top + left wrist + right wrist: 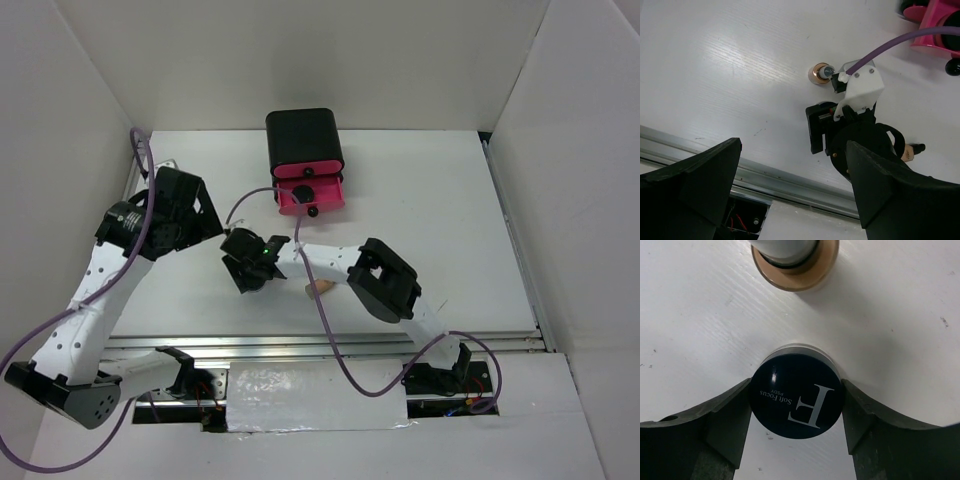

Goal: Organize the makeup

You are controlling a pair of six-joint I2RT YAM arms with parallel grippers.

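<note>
A round black-lidded jar (pixel 796 396) printed with a pale "F" stands on the white table between the fingers of my right gripper (pixel 796 412). Both pads touch its sides. Just beyond it an upright beige bottle (pixel 795 267) is seen from above, and the same bottle (pixel 820 73) shows beside the right gripper (pixel 827 125) in the left wrist view. A second beige bottle (pixel 320 288) lies under the right forearm. My left gripper (pixel 795 200) hangs open over the table's left side with nothing in it; it sits at the left (pixel 200 215) in the top view.
A black box (pixel 303 135) stands at the back centre with its pink drawer (pixel 310 195) pulled open; small dark items lie in it. White walls close in the table on three sides. A metal rail (pixel 765 175) runs along the near edge.
</note>
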